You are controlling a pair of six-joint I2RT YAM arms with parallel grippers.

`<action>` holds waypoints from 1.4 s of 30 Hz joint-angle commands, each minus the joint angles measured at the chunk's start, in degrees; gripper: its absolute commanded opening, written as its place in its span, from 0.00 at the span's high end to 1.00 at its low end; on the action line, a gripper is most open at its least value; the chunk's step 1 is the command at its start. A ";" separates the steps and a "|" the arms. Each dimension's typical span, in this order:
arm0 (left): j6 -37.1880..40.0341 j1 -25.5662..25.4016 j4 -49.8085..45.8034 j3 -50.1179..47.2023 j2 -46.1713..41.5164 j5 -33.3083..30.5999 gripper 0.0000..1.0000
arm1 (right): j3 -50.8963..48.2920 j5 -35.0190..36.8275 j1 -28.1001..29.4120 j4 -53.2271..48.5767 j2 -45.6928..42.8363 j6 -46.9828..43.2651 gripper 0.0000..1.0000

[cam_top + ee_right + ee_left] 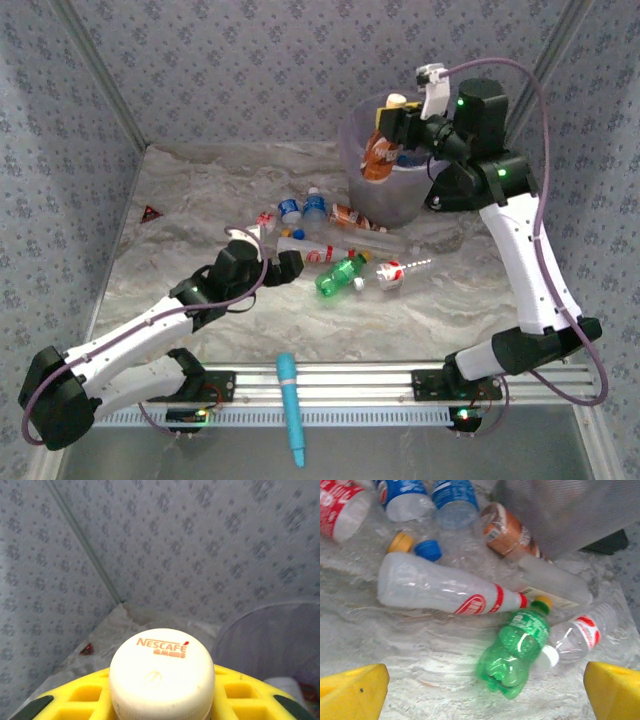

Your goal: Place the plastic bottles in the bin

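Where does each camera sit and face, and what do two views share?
Top external: above and behind, looking down on table, bin and both arms.
Left wrist: behind the open left gripper, looking down at lying bottles; yellow fingers at bottom corners.
Right wrist: behind the right gripper, facing the wall past the cap of the held bottle; yellow fingers below.
Shared: green bottle, top and left wrist.

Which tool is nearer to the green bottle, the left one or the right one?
Left. The left tool is open, close beside the green bottle; the right tool is far off, above the bin, holding a brown bottle.
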 commanded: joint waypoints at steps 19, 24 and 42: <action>-13.60 -0.08 -9.92 -2.88 -3.73 -7.95 0.04 | 27.68 3.55 -9.64 -12.30 28.20 -6.52 0.97; -14.57 -0.05 -10.92 -3.21 -4.62 -8.42 0.04 | 33.23 2.89 -8.77 -18.31 36.32 -9.33 0.97; -15.55 -0.06 -10.30 -3.97 -5.87 -9.61 0.05 | 24.59 -5.30 -6.75 -18.23 46.52 -9.32 0.91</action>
